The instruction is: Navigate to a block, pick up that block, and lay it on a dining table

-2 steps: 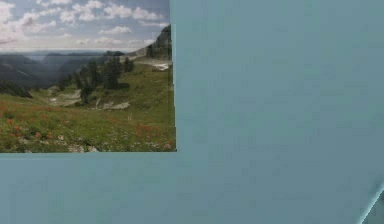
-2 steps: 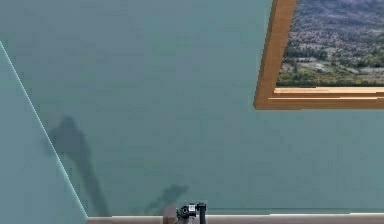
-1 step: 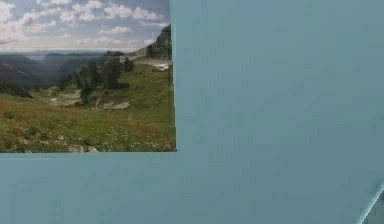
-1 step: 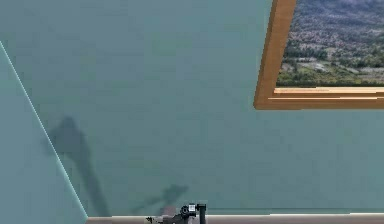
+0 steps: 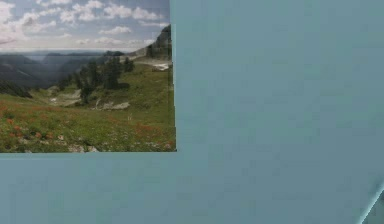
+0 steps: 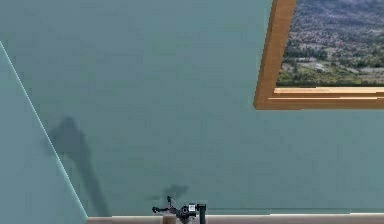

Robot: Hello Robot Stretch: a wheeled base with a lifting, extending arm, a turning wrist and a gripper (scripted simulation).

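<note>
The gripper (image 6: 161, 209) is sitting low against a teal wall (image 6: 160, 100), its thin fingers (image 6: 157, 209) pointing toward the arm side view's left. It is carrying nothing: only bare wall and the pale strip (image 6: 300, 218) at the wall's foot are lying behind its far end. High above the gripper and off to its right, a wood-framed picture (image 6: 330, 50) of a hillside town is hanging. To the gripper's left, a second teal wall (image 6: 25, 170) is meeting the first in a corner. In the forward view, an unframed mountain-meadow landscape (image 5: 85, 75) is hanging on a teal wall (image 5: 280, 110).
</note>
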